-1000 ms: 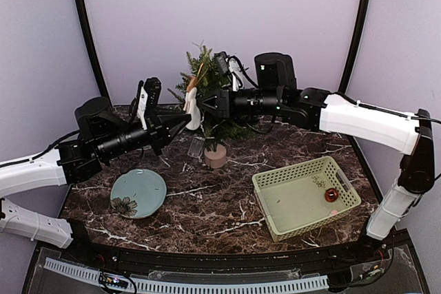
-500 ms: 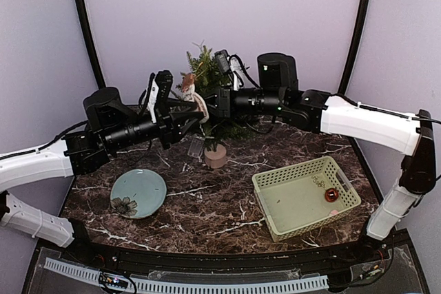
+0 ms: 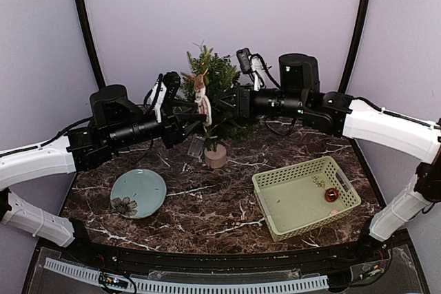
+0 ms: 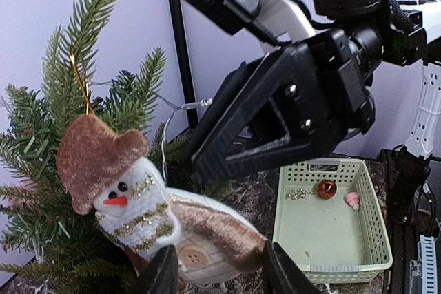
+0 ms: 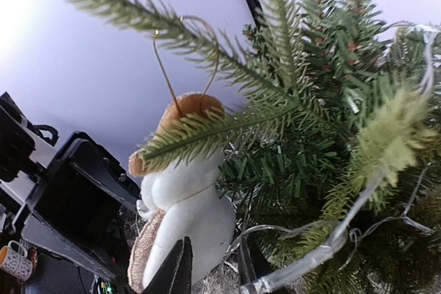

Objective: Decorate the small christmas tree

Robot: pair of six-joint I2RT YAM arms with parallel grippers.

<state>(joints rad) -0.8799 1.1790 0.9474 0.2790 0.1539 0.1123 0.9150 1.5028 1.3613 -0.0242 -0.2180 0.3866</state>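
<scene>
1. Tree (image 3: 219, 77) stands in its pot (image 3: 216, 158) at the back middle of the table (image 3: 207, 204), between the two pincers.
2. Step in hand: hanging the snowman (image 4: 145, 211). Its gold loop (image 5: 167, 74) lies over a branch (image 5: 124, 8).
3. Left pincer (image 4: 220, 273) is about half open around the snowman's base and seems not to press it. Right pincer (image 5: 212, 266) is a little open and empty, just beside the snowman.
4. Next, I judge: draw both pincers back gently without catching needles, then fetch the ball (image 3: 331, 195) from the basket (image 3: 264, 204).
</scene>
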